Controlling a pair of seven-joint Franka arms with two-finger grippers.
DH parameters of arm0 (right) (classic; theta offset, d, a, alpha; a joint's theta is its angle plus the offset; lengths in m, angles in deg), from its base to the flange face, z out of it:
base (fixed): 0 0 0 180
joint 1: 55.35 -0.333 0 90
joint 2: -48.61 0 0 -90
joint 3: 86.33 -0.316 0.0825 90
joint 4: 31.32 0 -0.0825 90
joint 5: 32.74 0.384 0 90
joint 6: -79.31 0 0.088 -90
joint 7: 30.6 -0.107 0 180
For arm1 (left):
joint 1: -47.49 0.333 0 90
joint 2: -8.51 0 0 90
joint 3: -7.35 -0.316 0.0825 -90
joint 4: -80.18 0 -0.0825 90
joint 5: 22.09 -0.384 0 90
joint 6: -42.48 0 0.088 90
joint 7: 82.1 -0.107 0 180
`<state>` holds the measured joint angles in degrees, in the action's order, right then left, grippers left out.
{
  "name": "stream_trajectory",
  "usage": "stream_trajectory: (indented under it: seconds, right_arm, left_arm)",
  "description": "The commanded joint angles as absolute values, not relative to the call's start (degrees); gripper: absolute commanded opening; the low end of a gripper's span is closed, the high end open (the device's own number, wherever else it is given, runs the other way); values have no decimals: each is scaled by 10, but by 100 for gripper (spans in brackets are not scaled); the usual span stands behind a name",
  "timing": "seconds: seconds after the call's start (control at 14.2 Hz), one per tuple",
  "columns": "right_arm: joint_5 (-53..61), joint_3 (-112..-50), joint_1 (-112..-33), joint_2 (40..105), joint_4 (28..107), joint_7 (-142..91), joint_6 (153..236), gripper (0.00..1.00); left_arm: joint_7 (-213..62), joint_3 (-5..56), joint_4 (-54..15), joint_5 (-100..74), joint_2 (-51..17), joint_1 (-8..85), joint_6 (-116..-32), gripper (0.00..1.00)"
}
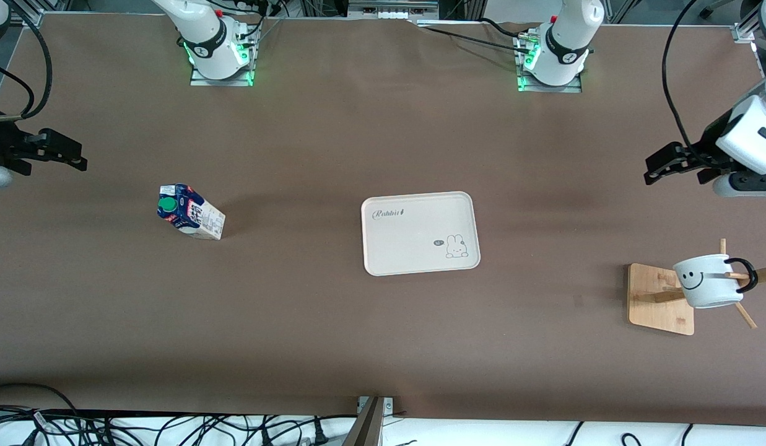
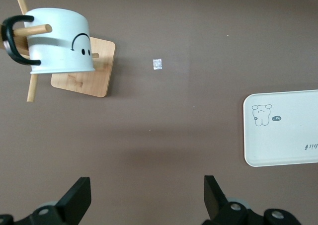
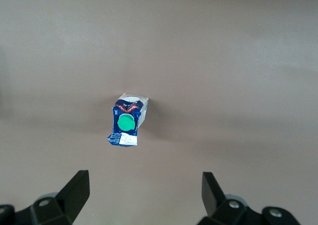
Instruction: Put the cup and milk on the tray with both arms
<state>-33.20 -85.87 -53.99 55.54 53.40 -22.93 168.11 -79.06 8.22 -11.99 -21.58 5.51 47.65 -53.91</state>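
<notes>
The white smiley cup point(image 1: 709, 282) hangs by its black handle on a peg of a wooden rack at the left arm's end of the table; it also shows in the left wrist view point(image 2: 57, 41). The milk carton point(image 1: 189, 211) stands upright at the right arm's end and shows in the right wrist view point(image 3: 127, 124). The cream tray point(image 1: 420, 233) lies bare in the middle; its end shows in the left wrist view point(image 2: 283, 130). My left gripper point(image 1: 658, 166) is open and empty above bare table. My right gripper point(image 1: 70, 157) is open and empty above bare table.
The wooden rack base point(image 1: 659, 298) carries slanted pegs under the cup. A small pale scrap point(image 2: 157, 64) lies on the brown table between rack and tray. Cables run along the table edge nearest the front camera.
</notes>
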Motion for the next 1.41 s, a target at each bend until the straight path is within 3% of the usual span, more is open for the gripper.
stream_trajectory:
  seconds: [0.0, 1.06, 1.34]
  right_arm:
    - [-322, -856, -539, 551, 535, -228, 1680, 100]
    - [-318, -859, -540, 562, 536, -223, 1673, 100]
    - [-327, -858, -540, 570, 539, -224, 1629, 100]
  left_arm:
    - [-819, 82, -86, -227, 44, 483, -522, 100]
    - [-826, 89, -78, -221, 31, 490, -522, 100]
    - [-825, 89, -77, -220, 31, 490, -522, 100]
